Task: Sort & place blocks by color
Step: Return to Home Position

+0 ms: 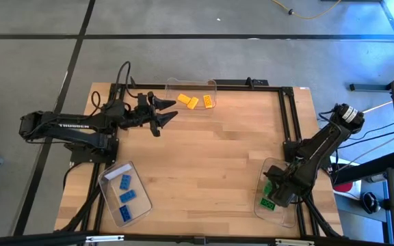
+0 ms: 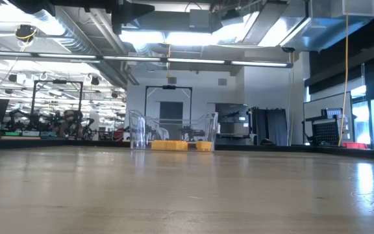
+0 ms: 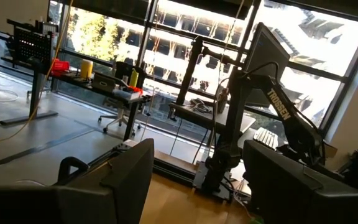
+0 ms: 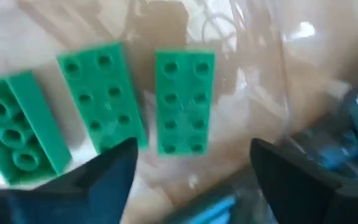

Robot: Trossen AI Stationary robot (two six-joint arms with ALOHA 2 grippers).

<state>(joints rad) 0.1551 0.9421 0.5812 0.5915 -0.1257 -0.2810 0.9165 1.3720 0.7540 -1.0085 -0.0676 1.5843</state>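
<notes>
The right pincer [image 4: 191, 163] hangs open and empty just above the three green blocks [image 4: 184, 99], which lie inside the clear tray [image 1: 287, 217] on the right arm's side of the table [image 1: 211, 157]. The yellow blocks [image 1: 192, 102] and the blue blocks [image 1: 126, 193] lie in trays of their own. To go home well, this arm should probably rise straight up first, and only then swing away, so that no finger catches the tray wall. The left pincer [image 1: 168, 110], open too and holding nothing, waits high above the table.
</notes>
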